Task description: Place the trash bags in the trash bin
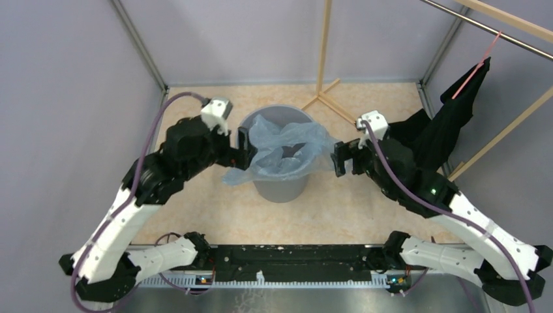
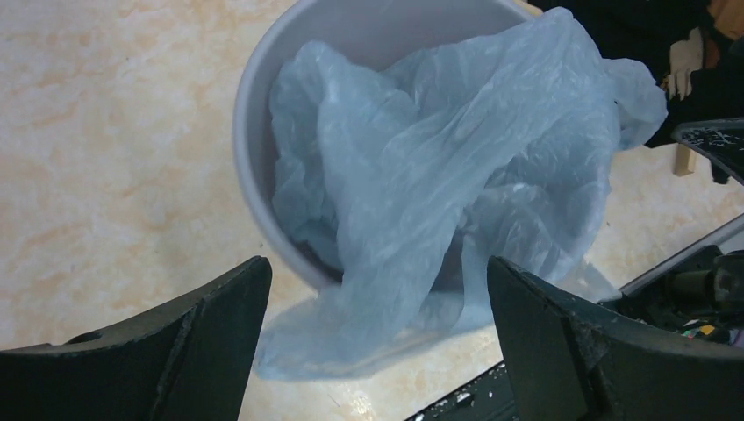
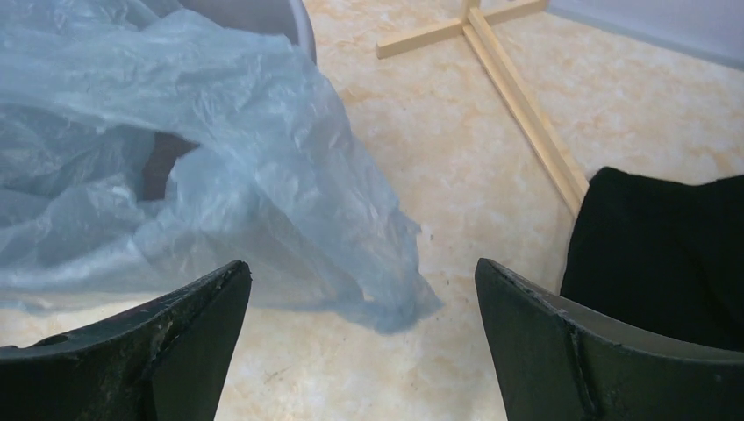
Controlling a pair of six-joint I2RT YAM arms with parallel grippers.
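The grey round trash bin [image 1: 282, 186] stands mid-table. A light-blue translucent trash bag [image 1: 287, 147] lies crumpled in its mouth and spills over the rim on the left and right sides. My left gripper [image 1: 243, 149] is open and empty at the bin's left rim, beside the bag's hanging flap. My right gripper [image 1: 339, 158] is open and empty at the bin's right, next to the bag's right corner. In the left wrist view the bag [image 2: 439, 193] drapes out of the bin [image 2: 254, 149]. In the right wrist view the bag's corner [image 3: 263, 175] hangs ahead of the open fingers.
A black cloth garment [image 1: 450, 127] hangs from a pink hanger [image 1: 475, 68] on a wooden rack at right and shows in the right wrist view [image 3: 667, 254]. A wooden stand base [image 1: 326, 98] lies behind the bin. Grey walls enclose the table.
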